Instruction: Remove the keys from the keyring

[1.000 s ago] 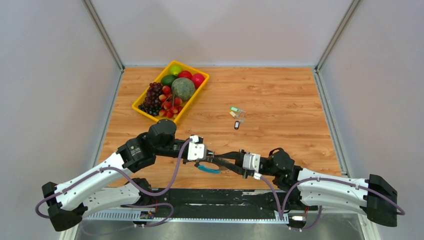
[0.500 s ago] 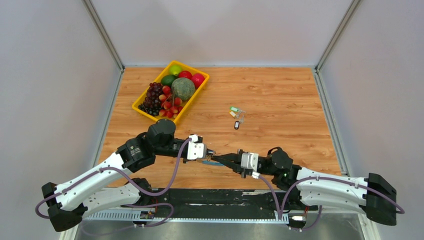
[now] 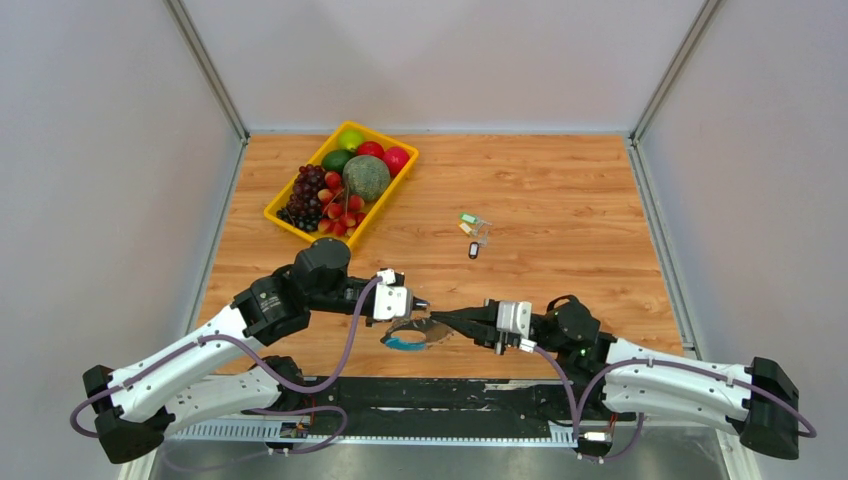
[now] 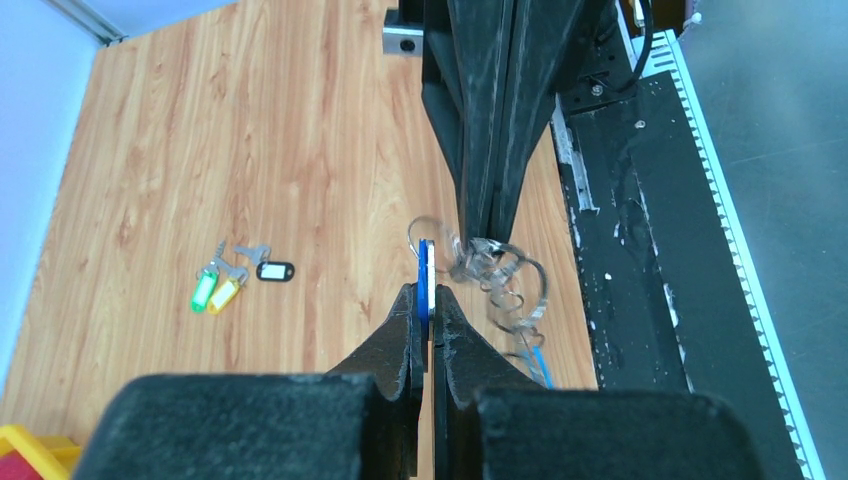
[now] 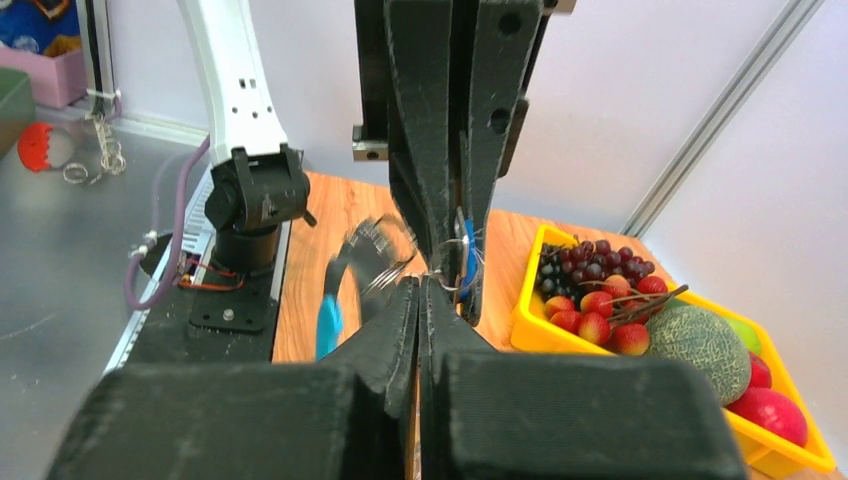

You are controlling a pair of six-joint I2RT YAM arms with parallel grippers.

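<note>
Left gripper [image 4: 425, 293] clamps what looks like a blue key tag [image 4: 424, 262]. Just beside it, right gripper [image 4: 481, 232] pinches the dangling keyring [image 4: 508, 285].

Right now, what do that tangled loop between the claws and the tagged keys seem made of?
The keyring looks like thin shiny metal wire, going by its silvery glints; its blue section is probably plastic. The keys look like grey metal, with glossy plastic tags in green, yellow and black.
</note>
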